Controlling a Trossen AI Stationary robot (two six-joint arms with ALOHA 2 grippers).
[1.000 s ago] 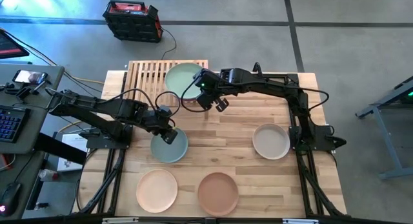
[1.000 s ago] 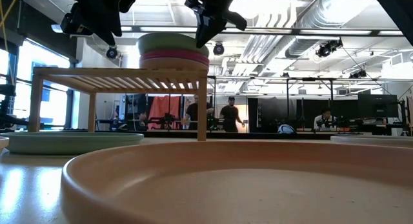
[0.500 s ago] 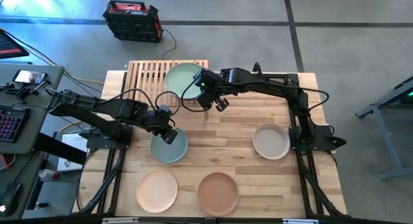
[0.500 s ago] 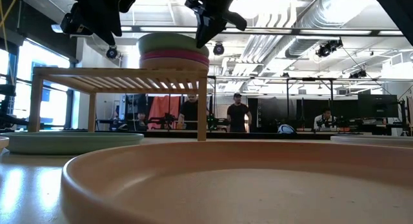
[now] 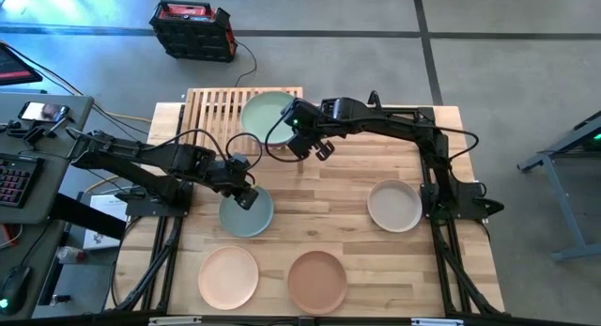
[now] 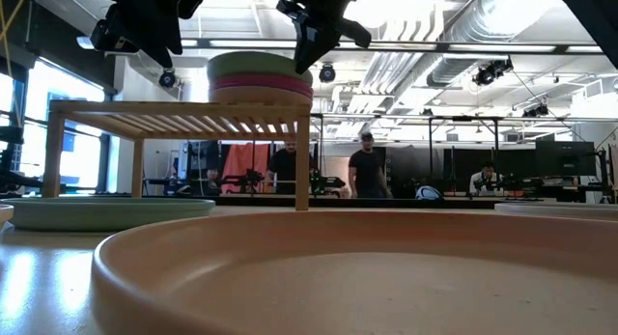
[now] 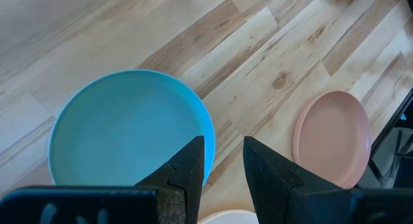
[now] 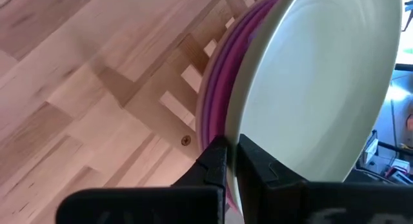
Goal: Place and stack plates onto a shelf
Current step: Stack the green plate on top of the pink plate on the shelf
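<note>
The light-wood slatted shelf stands at the table's far left. On it sits a stack of plates with a mint green plate on top and magenta and purple rims below. My right gripper is at the stack's near right edge, shut on the mint plate's rim. My left gripper hovers open above the grey-teal plate, which lies flat on the table. One finger is over the plate's inside and one is beyond its rim, and neither touches it. My right gripper pinches the mint green plate's rim between its two fingers, at the side facing the table's near right. The fingers come down slanting from above. The plate lies level on top of the stack.
A cream plate lies at the right of the table. A peach plate and a brown plate lie along the near edge. The shelf's left half shows bare slats. People stand in the room behind.
Both arms and all the plates have kept still. A person in the room behind the table has walked to the right.
</note>
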